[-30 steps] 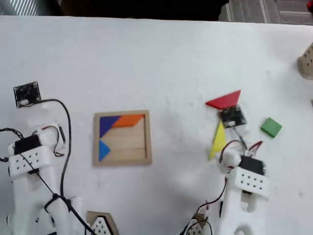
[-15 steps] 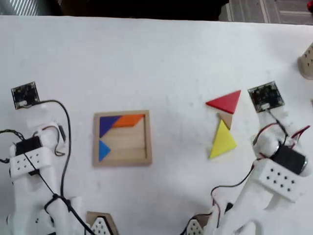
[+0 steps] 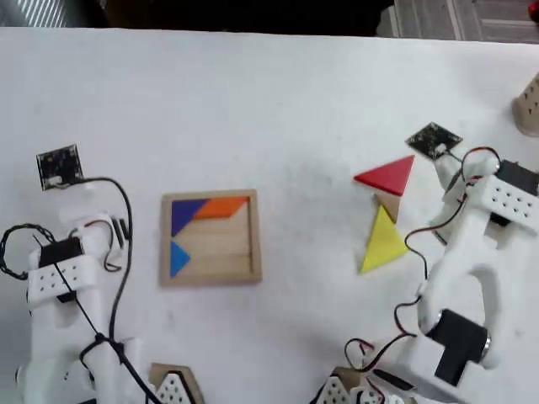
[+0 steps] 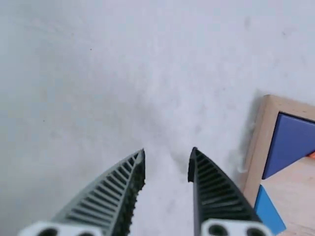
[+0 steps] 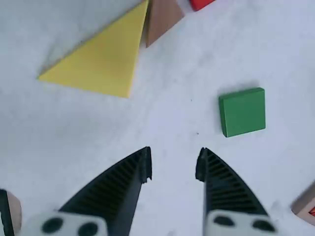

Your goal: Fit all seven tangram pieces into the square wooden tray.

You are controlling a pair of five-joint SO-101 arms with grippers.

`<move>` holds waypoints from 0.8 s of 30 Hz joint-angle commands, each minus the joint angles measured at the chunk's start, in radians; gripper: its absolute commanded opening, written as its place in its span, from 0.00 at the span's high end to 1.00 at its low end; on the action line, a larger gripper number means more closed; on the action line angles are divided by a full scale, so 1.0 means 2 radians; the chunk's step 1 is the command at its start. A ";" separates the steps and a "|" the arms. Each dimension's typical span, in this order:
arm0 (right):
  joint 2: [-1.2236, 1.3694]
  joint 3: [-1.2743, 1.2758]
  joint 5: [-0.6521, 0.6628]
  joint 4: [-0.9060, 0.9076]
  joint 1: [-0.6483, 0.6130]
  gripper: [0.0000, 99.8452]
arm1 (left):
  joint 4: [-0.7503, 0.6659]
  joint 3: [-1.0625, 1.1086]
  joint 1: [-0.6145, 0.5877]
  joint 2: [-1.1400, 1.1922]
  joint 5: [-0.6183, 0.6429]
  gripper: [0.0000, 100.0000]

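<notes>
White worktop carries everything. At its near edge stand the two arms, the left arm and the right arm, both white with black cables.

The left gripper is open, with nothing between its fingers. It hangs over bare worktop, just beside the left outer wall of the tray. The right gripper is also open and holds nothing. It hangs over the worktop near the loose pieces.

The square wooden tray lies flat between the two arms, closer to the left one. Three pieces are inside it, and bare wood shows in the remaining part.

The other four pieces lie on the worktop well apart from the tray, on the right arm's side. The yellow triangle is the largest piece. The red triangle lies farther from the arms than the yellow one.

In the tray, the dark blue triangle sits in the far left corner. The orange piece touches it along the far wall.

The green square lies alone, near the right gripper and apart from the yellow triangle.

The small tan triangle lies between red and yellow, touching the yellow one at its tip.

The small light blue triangle rests against the tray's left wall, nearer the arms than the dark blue one.
</notes>
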 commanded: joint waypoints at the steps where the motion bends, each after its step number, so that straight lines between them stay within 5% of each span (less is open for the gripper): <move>1: 0.032 -0.054 -0.068 -0.025 -0.023 0.84 | -0.017 -0.002 0.004 -0.003 0.002 0.84; 5: 0.056 -0.074 -0.075 -0.010 -0.044 0.84 | -0.017 -0.002 0.007 -0.002 0.002 0.84; 11: 0.082 -0.076 -0.183 -0.023 -0.096 0.84 | -0.020 -0.002 0.007 -0.002 0.002 0.84; 24: 0.205 -0.077 -0.101 -0.131 -0.124 0.85 | -0.057 0.010 0.007 -0.001 0.002 0.84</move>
